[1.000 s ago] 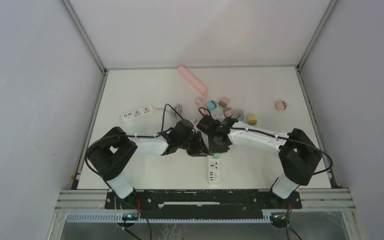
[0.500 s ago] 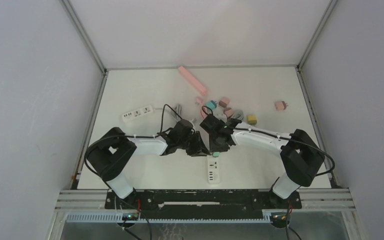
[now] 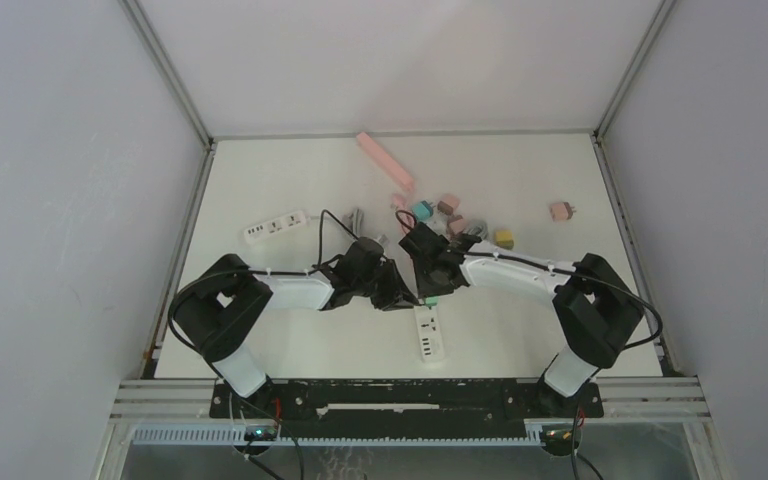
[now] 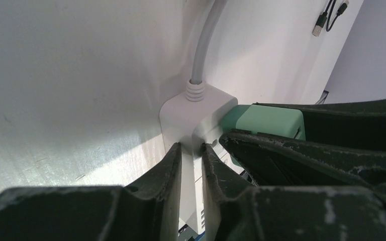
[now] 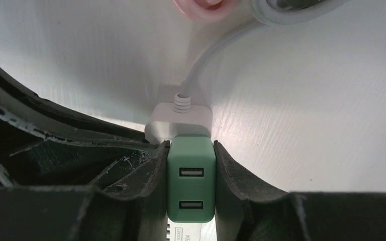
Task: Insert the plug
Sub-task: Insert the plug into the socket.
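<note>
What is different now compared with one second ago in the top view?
The left hand has closed on the power strip, which slid slightly farther away and lies a little tilted. The right hand, holding the green plug at the strip's cable end, moved slightly with it. The second strip and the pink plug stayed put.

The right gripper (image 5: 191,153) clamps a green plug (image 5: 191,183).
It sits mid-frame against the white power strip (image 5: 181,120), whose grey cord (image 5: 208,60) curves toward the upper right.
</note>
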`<state>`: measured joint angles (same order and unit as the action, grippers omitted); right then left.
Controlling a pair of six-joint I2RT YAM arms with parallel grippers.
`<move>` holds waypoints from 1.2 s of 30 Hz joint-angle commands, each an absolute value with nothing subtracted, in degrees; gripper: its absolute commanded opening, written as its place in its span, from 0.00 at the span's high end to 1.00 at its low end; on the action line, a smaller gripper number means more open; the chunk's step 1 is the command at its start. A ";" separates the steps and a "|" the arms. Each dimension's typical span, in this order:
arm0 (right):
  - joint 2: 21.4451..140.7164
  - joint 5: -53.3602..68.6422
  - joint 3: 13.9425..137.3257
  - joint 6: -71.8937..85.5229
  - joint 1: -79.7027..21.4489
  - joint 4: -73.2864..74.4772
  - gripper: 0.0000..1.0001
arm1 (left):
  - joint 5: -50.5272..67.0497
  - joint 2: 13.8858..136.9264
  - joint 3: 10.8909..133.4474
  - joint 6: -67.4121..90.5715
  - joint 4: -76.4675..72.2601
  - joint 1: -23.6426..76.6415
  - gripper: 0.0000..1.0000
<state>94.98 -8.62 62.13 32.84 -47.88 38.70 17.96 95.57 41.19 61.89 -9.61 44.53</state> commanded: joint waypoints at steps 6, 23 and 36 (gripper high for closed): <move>93.72 -13.57 46.87 36.84 -53.69 27.50 1.00 | 14.40 96.59 39.20 64.54 -15.16 43.86 0.77; 92.89 -19.04 40.90 43.72 -62.72 24.26 1.00 | 13.47 95.83 37.98 64.48 -15.72 43.95 0.77; 92.59 -18.69 37.76 43.56 -63.75 18.34 1.00 | 12.83 95.20 37.54 64.37 -15.65 44.03 0.77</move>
<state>83.53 -32.84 40.07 41.95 -60.64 12.43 17.58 95.44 38.30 64.55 -14.74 44.23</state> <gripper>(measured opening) 0.379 0.233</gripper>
